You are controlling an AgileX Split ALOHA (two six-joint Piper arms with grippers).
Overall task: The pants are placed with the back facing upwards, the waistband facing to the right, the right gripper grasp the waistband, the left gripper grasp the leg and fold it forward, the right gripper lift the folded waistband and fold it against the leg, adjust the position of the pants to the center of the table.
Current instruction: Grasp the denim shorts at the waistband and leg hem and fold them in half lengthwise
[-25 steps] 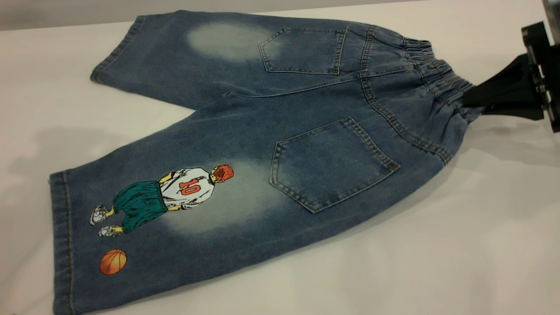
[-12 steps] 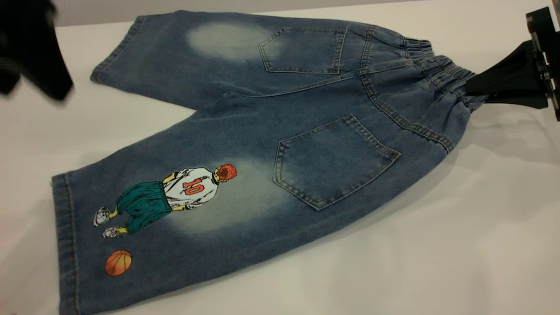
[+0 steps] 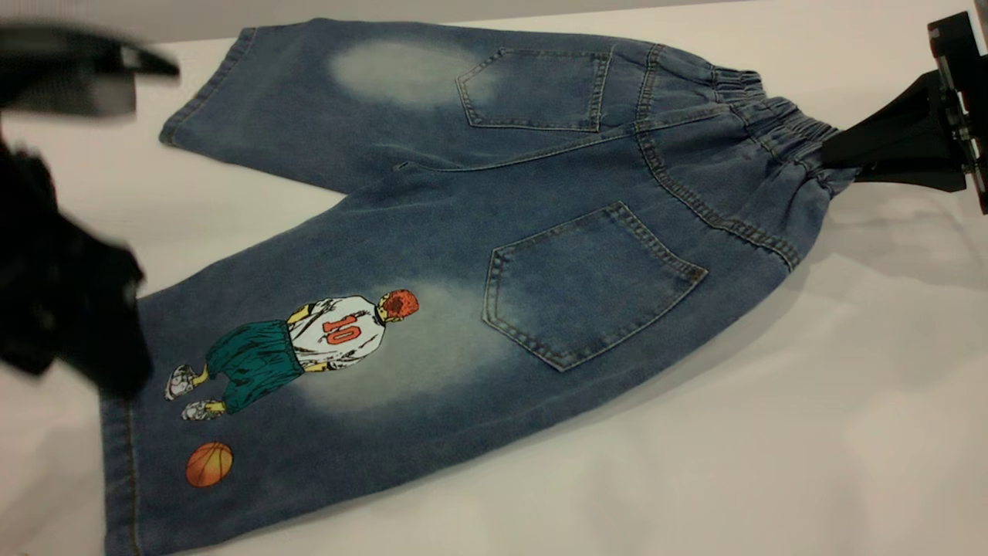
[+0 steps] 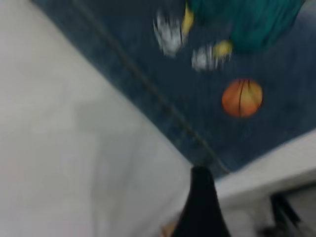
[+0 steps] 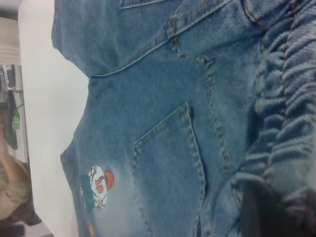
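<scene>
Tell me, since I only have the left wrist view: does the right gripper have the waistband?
Observer: Yes. The right gripper is shut on the waistband, and the elastic bunches up at its tips.
Operator: Where is my left gripper on the pants?
Observer: The left gripper is still in the air, coming down toward the hem corner by the printed basketball.
Operator: Is anything folded yet?
Observer: No. The pants lie flat on the table with the back pockets up and both legs spread apart.
</scene>
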